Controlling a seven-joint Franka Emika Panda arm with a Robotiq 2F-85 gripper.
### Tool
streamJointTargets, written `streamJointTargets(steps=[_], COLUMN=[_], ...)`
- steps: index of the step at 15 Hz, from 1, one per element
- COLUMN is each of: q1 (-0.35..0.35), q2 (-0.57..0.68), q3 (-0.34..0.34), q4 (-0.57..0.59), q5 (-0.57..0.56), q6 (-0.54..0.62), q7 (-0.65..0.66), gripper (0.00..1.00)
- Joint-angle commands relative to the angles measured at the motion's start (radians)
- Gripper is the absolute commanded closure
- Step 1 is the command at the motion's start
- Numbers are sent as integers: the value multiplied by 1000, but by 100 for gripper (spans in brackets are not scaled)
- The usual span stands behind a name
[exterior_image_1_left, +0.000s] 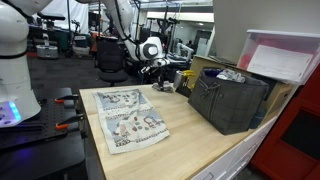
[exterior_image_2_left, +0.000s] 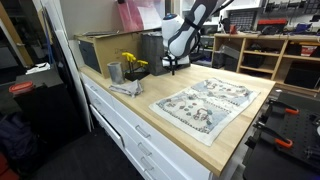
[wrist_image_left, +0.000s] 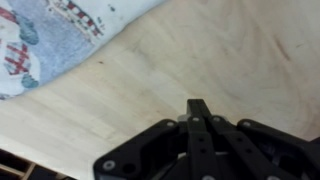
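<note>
My gripper is shut, its two black fingers pressed together with nothing between them. It hangs over bare light wood of the countertop. A patterned cloth lies flat at the upper left of the wrist view, apart from the fingers. In both exterior views the arm reaches down at the back of the counter, with the gripper just beyond the far edge of the cloth.
A dark fabric bag stands on the counter beside the cloth, with a pale bin behind it. A metal cup and a yellow item sit near the bag. Clamps lie off the counter's end.
</note>
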Motion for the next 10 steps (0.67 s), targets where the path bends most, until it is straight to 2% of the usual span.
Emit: streamJointTargets(steps=[1,5,7,8,10], q1=[-67,-183,-275,-305,-357], q2=[2,15,12,17,23], q3=[-28,-16,32,41,57], q4=[-9,-1,3,9,15], q5=[-25,-33,-4,5,23], q6=[-62,-125,-155,-174,-203], q7=[62,2,-69,-90,-118], gripper=[100,100,100,74,66])
